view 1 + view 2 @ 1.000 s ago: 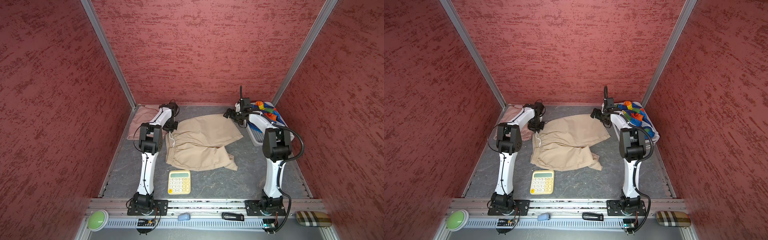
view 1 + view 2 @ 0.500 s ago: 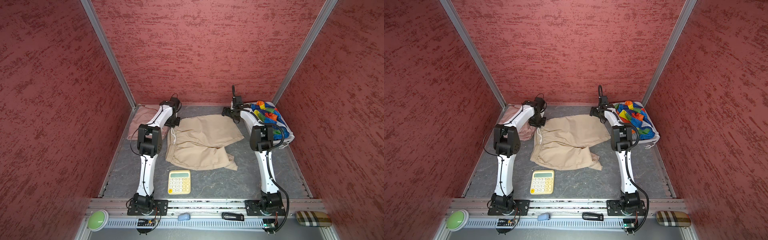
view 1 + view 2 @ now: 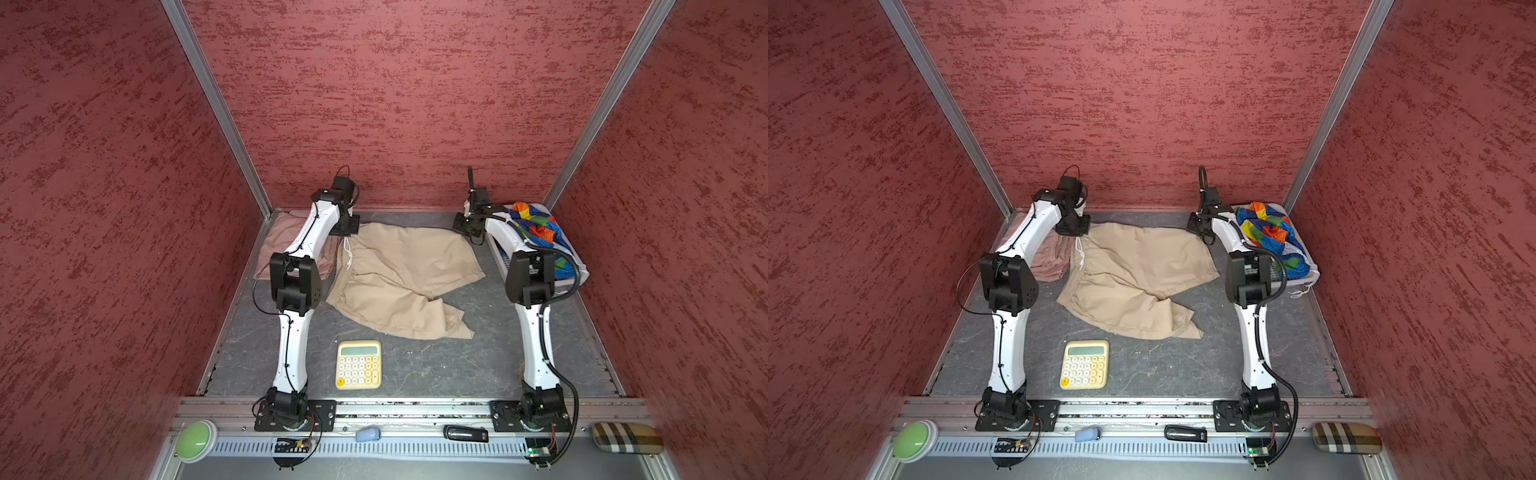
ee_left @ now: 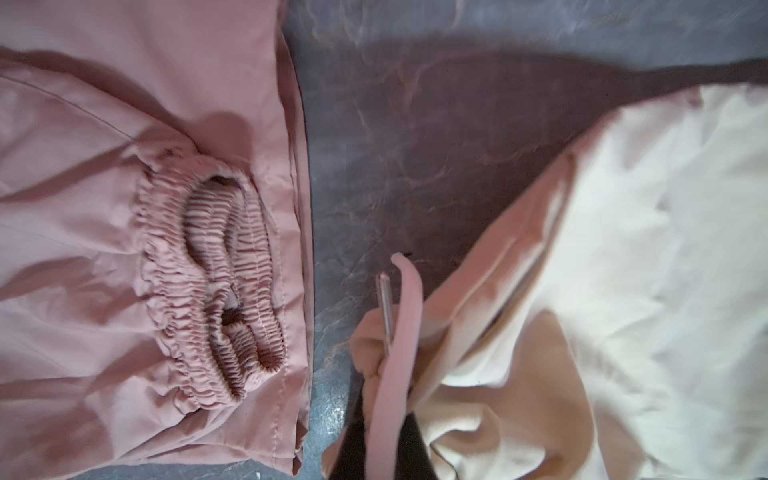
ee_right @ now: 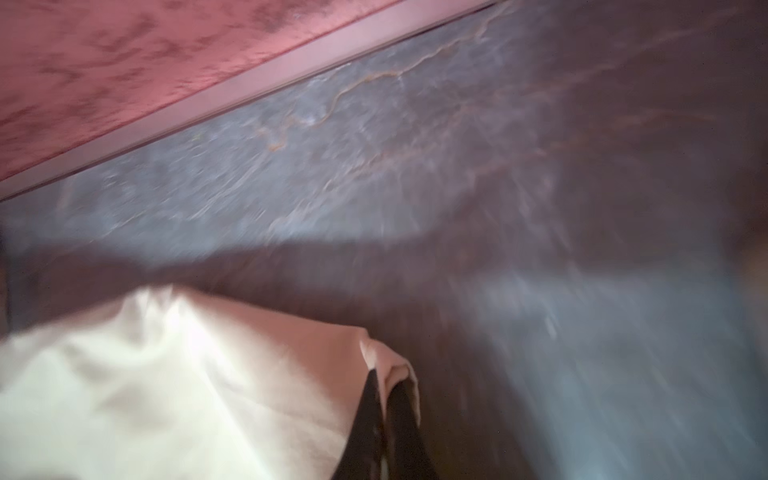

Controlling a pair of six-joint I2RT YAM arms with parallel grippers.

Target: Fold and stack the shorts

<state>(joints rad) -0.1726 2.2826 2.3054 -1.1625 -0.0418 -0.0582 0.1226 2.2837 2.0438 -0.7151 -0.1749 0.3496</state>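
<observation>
step: folding beige shorts [image 3: 399,274] | left gripper [image 4: 390,399] pinching waistband corner | right gripper [image 5: 386,399] pinching far hem corner | next: likely lifting both evenly, carrying toward near edge

**Q:** Which pair occupies the centre?
**A:** The beige shorts [image 3: 399,274], spread open, the far edge lifted off the grey table [image 3: 415,365] and the near part still lying on it. The waistband faces left with the white drawstring [image 3: 348,253] trailing over it, both legs point right, and the near leg's hem is rumpled.

**Q:** And the pink shorts [image 3: 282,237]?
**A:** They lie folded in the far left corner, just beside the beige waistband. In the left wrist view the gathered elastic waist lies uppermost.

**Q:** The third pair?
**A:** The rainbow shorts [image 3: 536,224] are shiny and colour-blocked. They are heaped, crumpled and unfolded, in the white basket [image 3: 585,275] at far right.
</observation>
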